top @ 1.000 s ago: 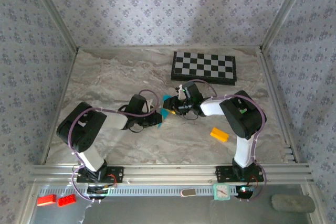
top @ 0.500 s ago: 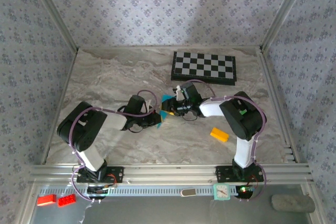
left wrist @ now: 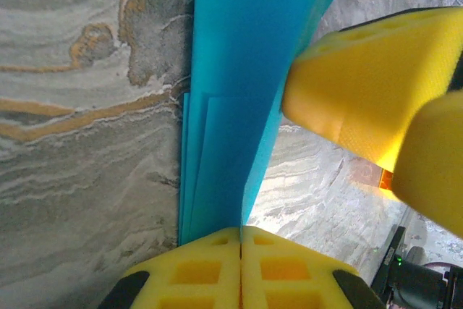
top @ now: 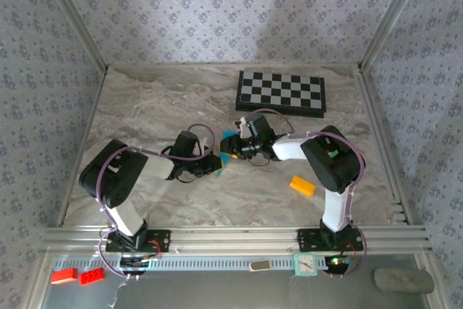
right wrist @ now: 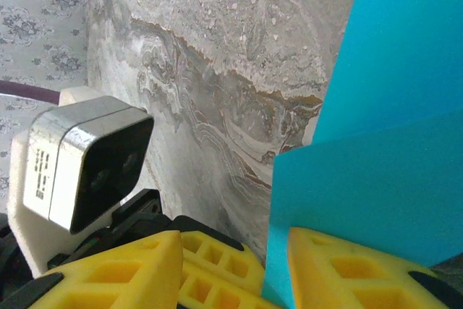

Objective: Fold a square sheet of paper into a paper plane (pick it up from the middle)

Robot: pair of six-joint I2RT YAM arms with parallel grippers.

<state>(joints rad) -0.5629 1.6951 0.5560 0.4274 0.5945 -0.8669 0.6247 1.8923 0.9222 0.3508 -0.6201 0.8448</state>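
The square sheet of paper (top: 228,137) is bright cyan and folded into a narrow layered strip. It stands on edge above the marble table between the two arms. My left gripper (top: 215,164) is shut on its lower edge; in the left wrist view the yellow pads (left wrist: 241,229) meet with the paper (left wrist: 239,70) pinched between them. My right gripper (top: 233,150) is open around the same strip. In the right wrist view its jaws (right wrist: 235,240) stand apart, and a paper flap (right wrist: 391,142) lies against the right-hand finger (right wrist: 362,273).
A folded chessboard (top: 281,92) lies at the back of the table (top: 145,106). A small yellow-orange block (top: 303,185) rests near the right arm's base. The left wrist's camera housing (right wrist: 79,171) sits close beside my right fingers. Patterned walls enclose three sides.
The right wrist has edged slightly left and towards the back, and the paper has shifted with it. The left gripper stays shut on the paper.
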